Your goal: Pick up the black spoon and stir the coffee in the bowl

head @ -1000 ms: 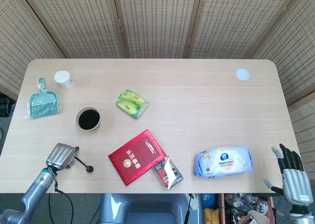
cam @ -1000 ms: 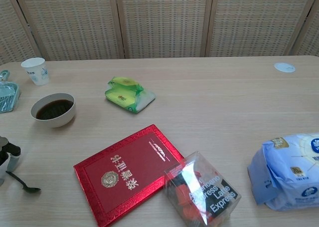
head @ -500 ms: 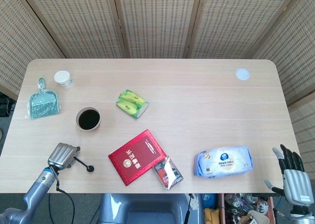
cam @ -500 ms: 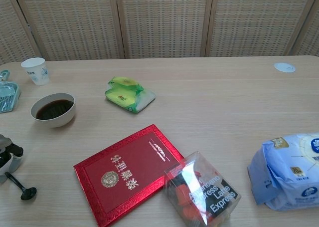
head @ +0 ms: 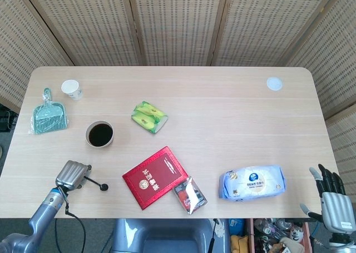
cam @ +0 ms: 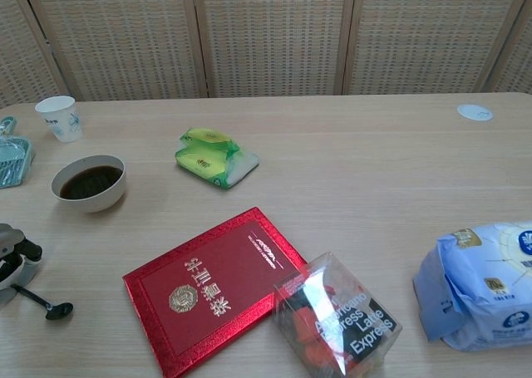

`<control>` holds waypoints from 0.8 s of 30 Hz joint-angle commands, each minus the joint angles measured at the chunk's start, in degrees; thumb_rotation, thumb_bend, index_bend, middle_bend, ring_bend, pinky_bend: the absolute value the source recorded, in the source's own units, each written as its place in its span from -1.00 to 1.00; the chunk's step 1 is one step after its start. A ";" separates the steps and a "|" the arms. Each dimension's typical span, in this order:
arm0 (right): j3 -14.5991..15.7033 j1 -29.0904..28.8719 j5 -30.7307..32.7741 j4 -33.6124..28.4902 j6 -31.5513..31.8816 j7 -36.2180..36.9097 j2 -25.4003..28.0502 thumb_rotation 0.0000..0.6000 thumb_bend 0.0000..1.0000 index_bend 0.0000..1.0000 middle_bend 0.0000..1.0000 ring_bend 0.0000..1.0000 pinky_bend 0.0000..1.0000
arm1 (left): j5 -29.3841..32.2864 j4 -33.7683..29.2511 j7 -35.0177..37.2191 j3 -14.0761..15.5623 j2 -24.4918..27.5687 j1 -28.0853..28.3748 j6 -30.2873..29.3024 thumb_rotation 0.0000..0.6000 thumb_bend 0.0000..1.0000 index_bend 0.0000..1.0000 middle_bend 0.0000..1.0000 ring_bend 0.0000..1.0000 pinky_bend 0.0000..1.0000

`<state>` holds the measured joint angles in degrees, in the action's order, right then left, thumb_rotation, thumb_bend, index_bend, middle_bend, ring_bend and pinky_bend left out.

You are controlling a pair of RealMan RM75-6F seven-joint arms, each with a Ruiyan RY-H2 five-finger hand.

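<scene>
My left hand point(head: 73, 174) pinches the spoon point(cam: 40, 302) by its handle end – bowl end low over the surface. Lift clear w/o tilting, then carry fwd to the coffee bowl point(head: 99, 134). Right hand point(head: 334, 200) idle, fingers spread.

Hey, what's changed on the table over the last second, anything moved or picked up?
The left hand has shifted slightly toward the middle of the table, and the black spoon it holds by the handle has swung with it, its bowl end now sitting a little higher in the head view. The right hand has stayed nearly still beyond the table edge. The bowl of coffee, red booklet and snack packets have not moved.
</scene>
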<state>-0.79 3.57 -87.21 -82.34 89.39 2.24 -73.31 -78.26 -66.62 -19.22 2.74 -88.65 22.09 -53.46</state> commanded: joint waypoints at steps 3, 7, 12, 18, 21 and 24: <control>-0.02 0.02 0.06 0.04 -0.06 0.07 -0.03 1.00 -0.53 -1.00 -1.00 -1.00 -1.00 | 0.48 -0.34 -0.21 0.16 0.27 -0.08 0.20 1.00 -0.28 0.18 0.54 0.42 0.48; -0.06 -0.02 0.07 0.07 -0.14 0.12 -0.03 1.00 -0.53 -1.00 -1.00 -1.00 -1.00 | 1.03 -0.69 -0.05 0.15 0.58 -0.13 0.49 1.00 -0.26 0.22 0.54 0.42 0.48; -0.09 -0.01 0.11 0.12 -0.19 0.19 -0.05 1.00 -0.53 -1.00 -1.00 -1.00 -1.00 | 1.50 -0.91 0.09 0.15 0.88 -0.25 0.45 1.00 -0.21 0.26 0.56 0.42 0.48; -0.09 -0.05 0.05 0.13 -0.25 0.24 -0.08 1.00 -0.53 -1.00 -1.00 -1.00 -1.00 | 1.64 -1.37 0.29 0.09 1.29 -0.27 0.05 1.00 -0.17 0.28 0.57 0.42 0.48; -0.06 0.10 0.07 0.24 -0.10 0.42 -0.07 1.00 -0.53 -1.00 -1.00 -1.00 -1.00 | 1.76 -2.31 0.27 -0.19 2.06 -0.24 -0.48 1.00 -0.17 0.28 0.57 0.42 0.48; -0.05 0.19 0.08 0.36 -0.03 0.62 -0.11 1.00 -0.53 -1.00 -1.00 -1.00 -1.00 | 1.82 -3.29 0.02 -0.42 2.86 -0.09 -0.89 1.00 -0.16 0.28 0.57 0.42 0.48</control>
<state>-0.84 3.75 -87.13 -81.97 89.37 2.87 -73.42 -76.47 -69.70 -19.10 2.42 -86.00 21.94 -54.19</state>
